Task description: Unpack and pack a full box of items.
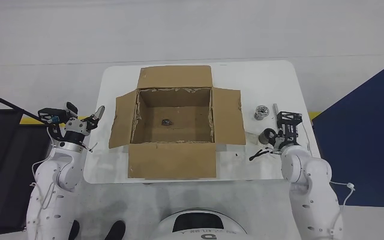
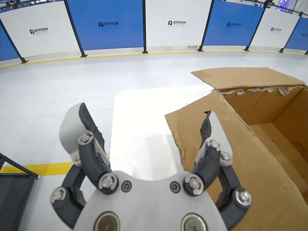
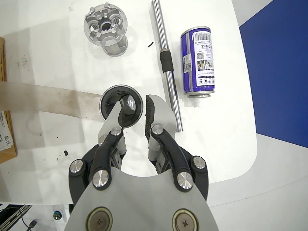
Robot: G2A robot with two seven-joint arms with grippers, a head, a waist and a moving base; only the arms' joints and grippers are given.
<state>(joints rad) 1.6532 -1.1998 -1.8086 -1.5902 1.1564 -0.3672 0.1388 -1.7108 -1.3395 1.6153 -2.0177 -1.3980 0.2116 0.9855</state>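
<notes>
Straddling black ring, right gripper parted, left gripper spread, stained white table, panel fence

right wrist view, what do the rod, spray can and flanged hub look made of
Rod: probably polished steel or chrome, bright streaks run along it; a matte black band, maybe tape, wraps its middle. Spray can: thin metal, glossy blue printed label, bare silvery rims. Flanged hub: likely cast aluminium, dull grey, matte faces.

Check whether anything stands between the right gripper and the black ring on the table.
Nothing visible. The right gripper has its jaws astride the wall of the black ring, one inside, one outside.
</notes>
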